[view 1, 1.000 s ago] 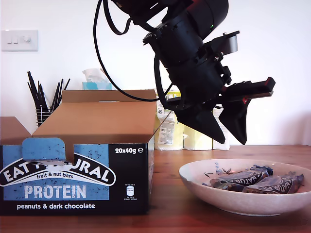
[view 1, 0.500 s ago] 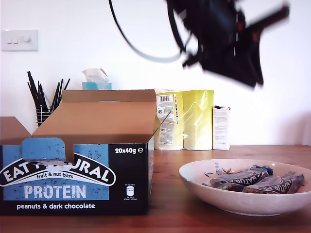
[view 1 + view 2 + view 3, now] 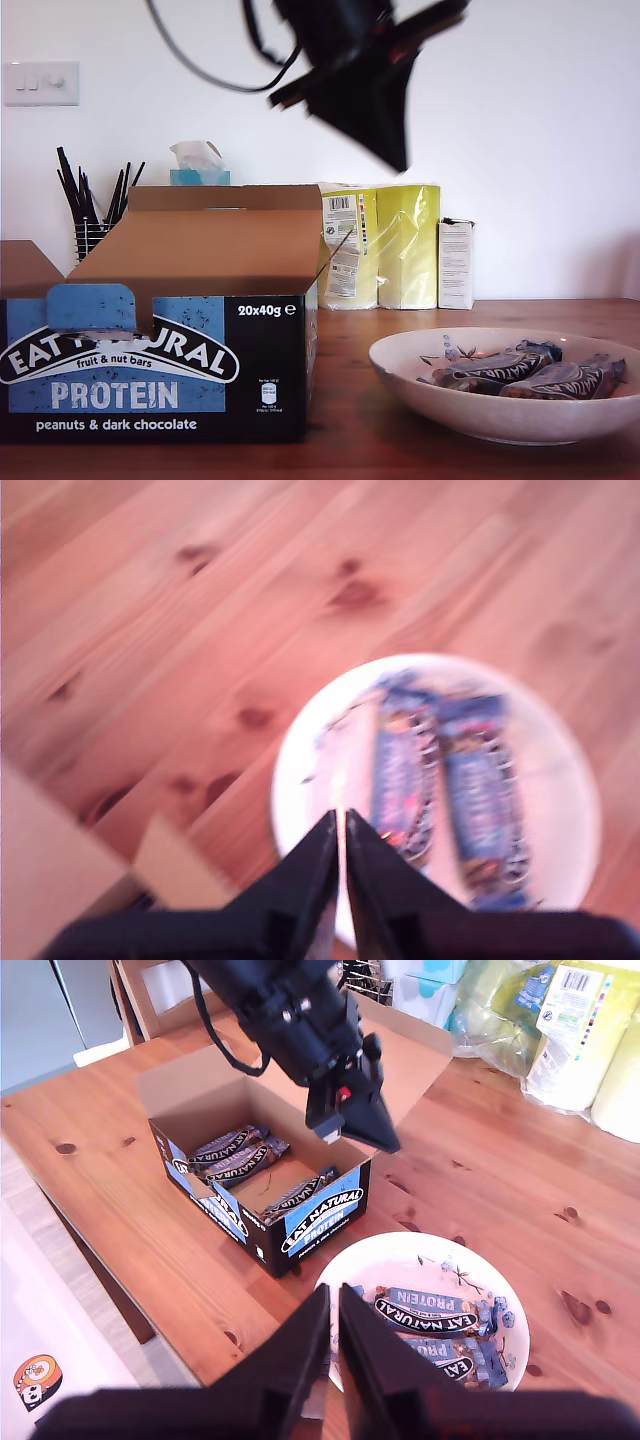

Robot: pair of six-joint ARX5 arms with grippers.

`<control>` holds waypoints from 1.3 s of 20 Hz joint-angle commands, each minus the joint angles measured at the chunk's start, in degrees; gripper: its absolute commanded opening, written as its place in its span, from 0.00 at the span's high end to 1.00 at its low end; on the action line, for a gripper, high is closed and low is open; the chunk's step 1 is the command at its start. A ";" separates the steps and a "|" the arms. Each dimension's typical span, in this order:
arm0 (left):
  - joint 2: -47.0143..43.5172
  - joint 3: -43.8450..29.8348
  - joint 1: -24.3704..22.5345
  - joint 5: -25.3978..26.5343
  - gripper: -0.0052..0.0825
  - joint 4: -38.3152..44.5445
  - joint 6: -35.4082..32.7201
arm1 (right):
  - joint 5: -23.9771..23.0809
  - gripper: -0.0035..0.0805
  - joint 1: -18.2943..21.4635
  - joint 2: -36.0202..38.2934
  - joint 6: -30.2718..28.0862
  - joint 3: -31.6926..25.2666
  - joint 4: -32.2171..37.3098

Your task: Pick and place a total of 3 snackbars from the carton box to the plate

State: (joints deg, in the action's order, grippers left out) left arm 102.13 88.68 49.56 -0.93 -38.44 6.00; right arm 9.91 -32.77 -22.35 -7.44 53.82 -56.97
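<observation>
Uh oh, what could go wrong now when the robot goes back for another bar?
Only two snackbars lie on the plate, so one more trip seems needed. My first gripper is shut and blurred in the exterior view, probably moving fast above the carton box; it might clip a raised brown flap. Two of the bars left inside lie close together by a wall, so the jaws might pinch two or slip off.
</observation>
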 commanded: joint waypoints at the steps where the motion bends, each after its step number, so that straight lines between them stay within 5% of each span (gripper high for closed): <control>1: -1.88 -3.61 0.37 -0.07 0.97 1.42 0.20 | -0.11 0.97 -0.22 0.00 -0.11 -1.05 0.59; 9: -18.21 -26.84 -6.99 0.09 0.97 8.68 7.13 | 2.27 0.97 -0.22 -0.72 1.70 -1.05 0.11; 13: -18.25 -28.41 -9.75 0.42 0.95 8.79 11.08 | 2.64 0.97 -0.22 -2.58 3.08 -1.01 -0.76; 15: -16.55 -28.41 -9.84 0.44 0.77 9.70 12.37 | 2.60 0.97 -0.22 -3.80 2.89 -1.01 -0.74; 18: -13.11 -28.39 -10.54 0.70 0.31 10.12 15.50 | 2.60 0.97 -0.22 -4.70 2.25 -1.01 -0.72; 26: -4.33 -28.37 -15.23 -4.87 0.29 12.55 19.76 | 2.58 0.97 -0.22 -4.87 0.87 -1.01 -0.68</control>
State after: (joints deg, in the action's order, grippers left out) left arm 96.55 61.47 34.13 -5.37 -26.30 25.39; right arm 12.51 -32.77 -27.24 -6.13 53.82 -57.95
